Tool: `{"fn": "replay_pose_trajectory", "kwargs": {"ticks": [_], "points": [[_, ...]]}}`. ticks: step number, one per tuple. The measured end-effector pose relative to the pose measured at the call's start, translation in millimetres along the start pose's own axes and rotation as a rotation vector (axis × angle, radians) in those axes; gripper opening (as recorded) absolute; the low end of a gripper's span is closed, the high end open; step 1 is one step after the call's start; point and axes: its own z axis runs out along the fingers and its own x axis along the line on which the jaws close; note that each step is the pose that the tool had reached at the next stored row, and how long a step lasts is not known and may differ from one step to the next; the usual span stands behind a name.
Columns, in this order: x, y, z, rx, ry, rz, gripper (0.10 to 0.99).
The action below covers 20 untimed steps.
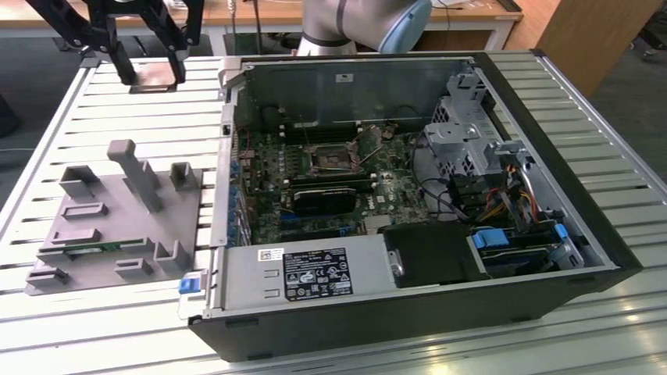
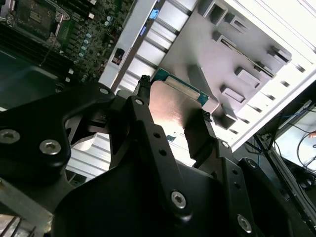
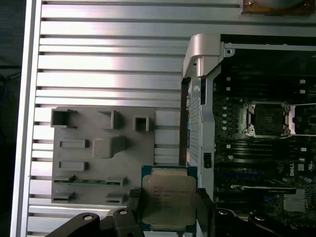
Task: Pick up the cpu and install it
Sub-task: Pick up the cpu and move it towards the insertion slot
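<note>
Now, gripper [image 1: 152, 74]: jaws closed on the cpu, pinching two opposite edges, hanging outside the computer case [image 1: 417, 328], off its far corner at the exterior view's left.
cpu [image 3: 168, 197]: in the jaws, held flat and in the air above the slatted table [image 1: 62, 117], silver top facing the first wrist view; not in the case yet.
grip reason: probably an edge hold to keep the metal top and the underside clear of the fingers [image 3: 134, 207], and level to match a flat seat.
socket [image 3: 269, 118]: on the board inside the case, well apart from the cpu; looks uncovered, frame seemingly swung aside.
grey fixture [image 1: 115, 219]: on the table just beside the case's wall at the exterior view's left; likely a parts holder.
memory stick [image 3: 84, 181]: thin green strip lying in a fixture slot, untouched.
progress: pickup looks done, install not.
</note>
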Motion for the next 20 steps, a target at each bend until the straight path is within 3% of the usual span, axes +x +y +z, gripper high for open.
{"fn": "replay_pose_trajectory", "kwargs": {"ticks": [20], "points": [[-21.2, -0.3, -0.5, 0.000, 0.0000, 0.000, 0.533]]}}
